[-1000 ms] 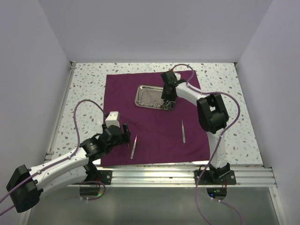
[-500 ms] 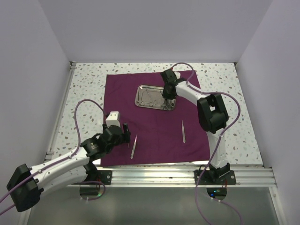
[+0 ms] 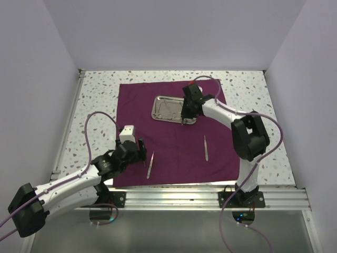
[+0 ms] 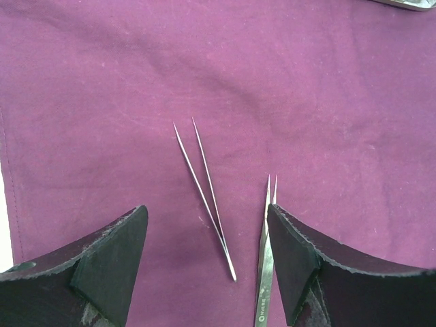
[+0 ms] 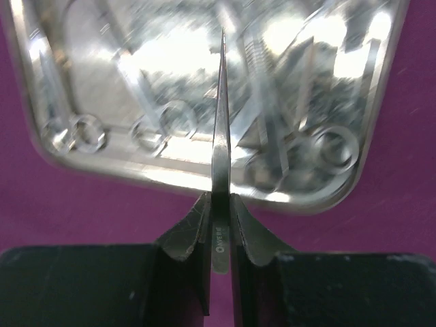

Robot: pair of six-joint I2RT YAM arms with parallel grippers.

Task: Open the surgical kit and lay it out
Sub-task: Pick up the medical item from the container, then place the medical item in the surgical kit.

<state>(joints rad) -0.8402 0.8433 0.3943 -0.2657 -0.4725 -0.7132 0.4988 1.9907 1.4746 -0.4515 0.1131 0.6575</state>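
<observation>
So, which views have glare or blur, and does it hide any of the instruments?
Right wrist view: the steel tray glares strongly, the ring-handled instruments in it are blurred, while the tweezers in the right gripper are sharp. Left wrist view: even light, cloth, thin tweezers and flat tweezers sharp. Top view: soft, even light.

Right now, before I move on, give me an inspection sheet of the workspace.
Surface: speckled table, cloth spread open.
Job's things: tray on cloth holds ring-handled tools; lone tweezers at cloth's right, thin tweezers and wide tweezers at its left.
Clutter: nothing seen.
Jaws: left jaws open over the left two; right jaws shut on held tweezers over tray.
Cables: purple cables loop off both arms.
Surroundings: white walls, rail at near edge.
</observation>
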